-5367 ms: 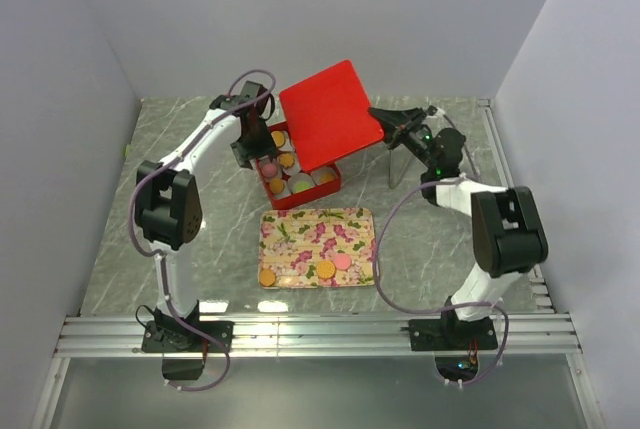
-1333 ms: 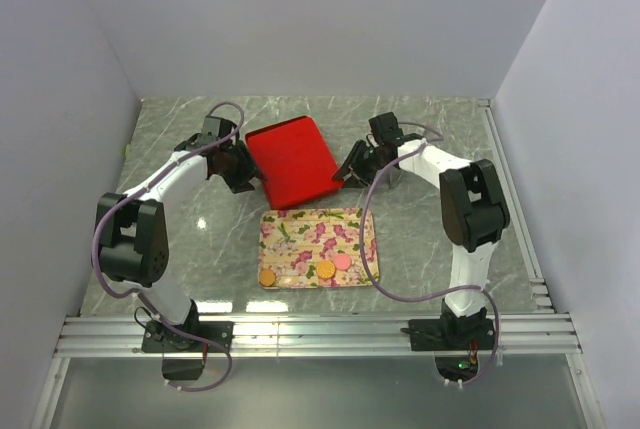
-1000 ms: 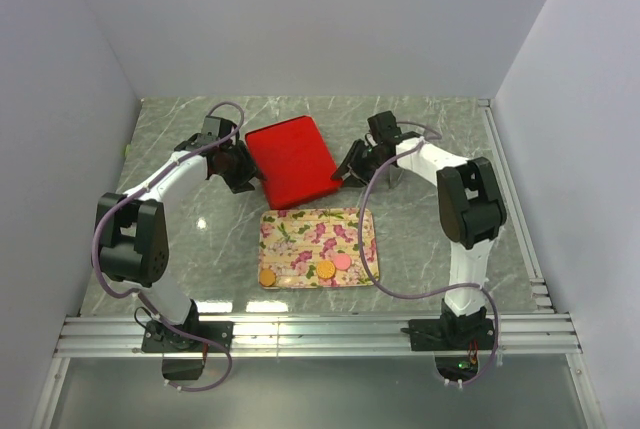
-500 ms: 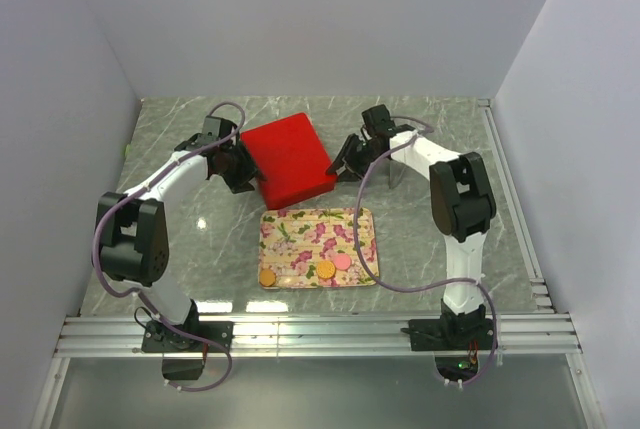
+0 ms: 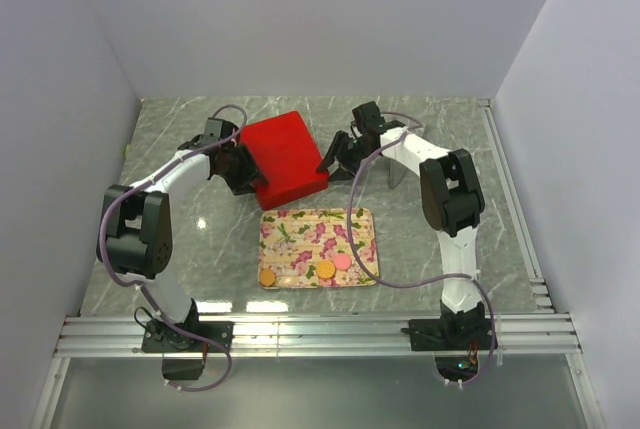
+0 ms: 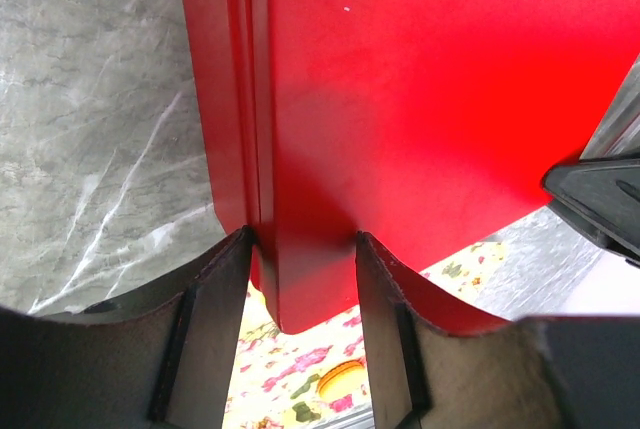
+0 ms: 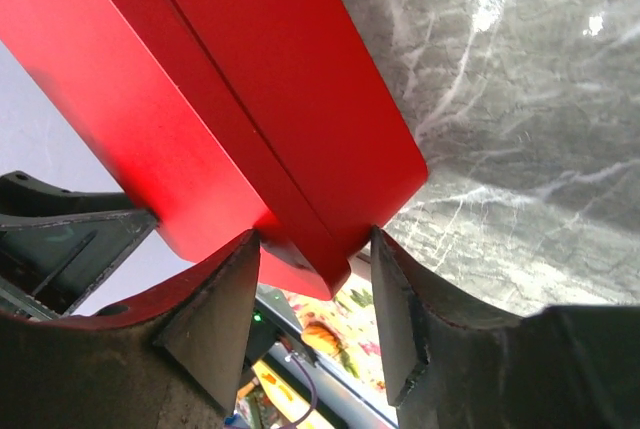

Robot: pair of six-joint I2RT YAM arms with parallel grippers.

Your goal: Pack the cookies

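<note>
behind the tray (image 5: 300, 234), the left gripper (image 6: 300, 239) is clamping one end of the lidded box (image 5: 288, 154), jaws half-spread, the right gripper (image 7: 312, 234) is straddling the other, grip unclear; three cookies (image 5: 325, 269) are waiting on the tray, and the lid is likely needing a gentle, level press shut.

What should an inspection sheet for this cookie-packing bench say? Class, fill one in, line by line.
Surface: grey marbled table, glossy.
Job's things: red box, lid on, between the two arms; three cookies, two orange and one pink, near the front edge of the floral tray.
Clutter: a clear see-through object on the table by the right arm.
Grippers: left gripper clamped on one corner of the box; right gripper straddles another corner, grip unclear.
Cables: purple cables loop along both arms, one trailing past the tray's right side.
Surroundings: plain white walls; metal rail at the near edge.
</note>
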